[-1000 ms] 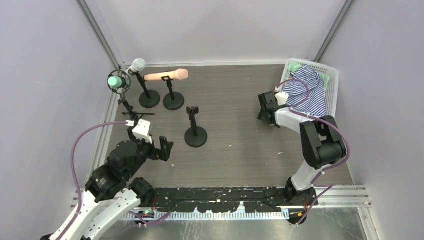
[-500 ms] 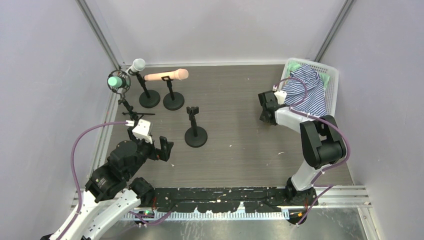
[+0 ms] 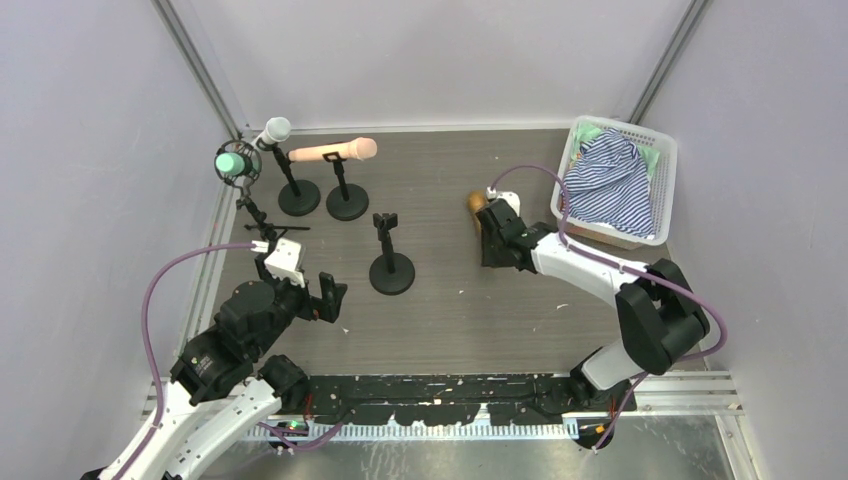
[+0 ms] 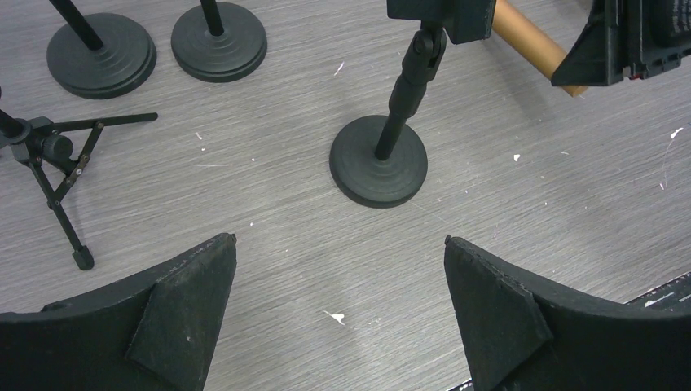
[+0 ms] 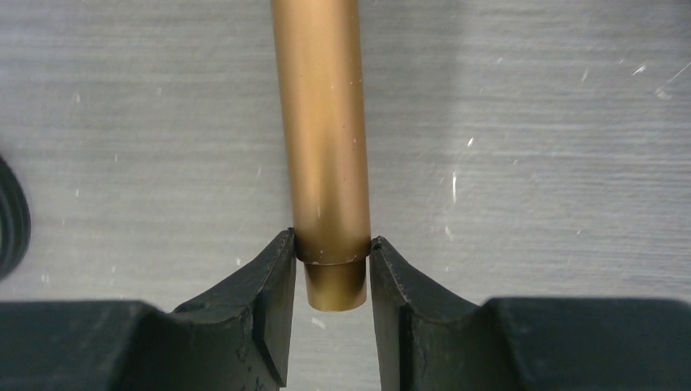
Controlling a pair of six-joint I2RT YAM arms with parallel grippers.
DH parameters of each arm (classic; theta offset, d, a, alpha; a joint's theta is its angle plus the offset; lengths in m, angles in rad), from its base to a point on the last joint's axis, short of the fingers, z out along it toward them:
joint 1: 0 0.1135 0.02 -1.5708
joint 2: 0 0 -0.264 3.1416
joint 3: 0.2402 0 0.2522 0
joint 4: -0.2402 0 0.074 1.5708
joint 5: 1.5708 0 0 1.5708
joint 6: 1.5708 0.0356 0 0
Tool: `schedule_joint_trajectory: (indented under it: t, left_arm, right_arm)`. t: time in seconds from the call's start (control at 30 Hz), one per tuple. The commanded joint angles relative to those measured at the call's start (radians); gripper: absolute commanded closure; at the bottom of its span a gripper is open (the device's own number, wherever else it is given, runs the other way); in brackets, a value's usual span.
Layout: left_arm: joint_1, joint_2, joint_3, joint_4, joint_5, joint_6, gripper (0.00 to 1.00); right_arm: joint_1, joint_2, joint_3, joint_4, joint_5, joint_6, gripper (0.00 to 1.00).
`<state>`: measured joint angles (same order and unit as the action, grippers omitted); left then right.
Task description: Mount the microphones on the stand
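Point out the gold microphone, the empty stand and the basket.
gold microphone (image 5: 321, 122), right wrist view, on its barrel.
empty stand (image 3: 391, 273), top view, on its round base.
basket (image 3: 632, 129), top view, on its far rim.

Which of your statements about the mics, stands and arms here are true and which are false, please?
1. The right gripper has its jaws shut on the brown mic. True.
2. The left gripper holds the pink mic. False: its jaws are open and empty, and the pink mic sits on a back stand.
3. The middle stand carries no mic. True.
4. The green mic lies in the basket. False: it sits on the tripod at the far left, and the basket holds a striped cloth.
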<state>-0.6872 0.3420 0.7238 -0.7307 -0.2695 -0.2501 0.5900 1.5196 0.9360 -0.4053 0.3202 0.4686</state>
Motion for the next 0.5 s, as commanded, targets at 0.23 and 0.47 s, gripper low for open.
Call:
schedule_joint_trajectory:
  t: [0.23,0.47]
  left_arm:
    - [-0.003,-0.005,0.002,0.021,-0.014,0.006,0.0]
    - [-0.003,-0.014,0.0,0.02,-0.018,0.005,0.0]
  right_arm:
    - [0.01,-0.065,-0.039,-0.148,-0.224,-0.057,0.62]
    - [0.01,-0.018,-0.009,-0.15,-0.202,-0.046,0.3]
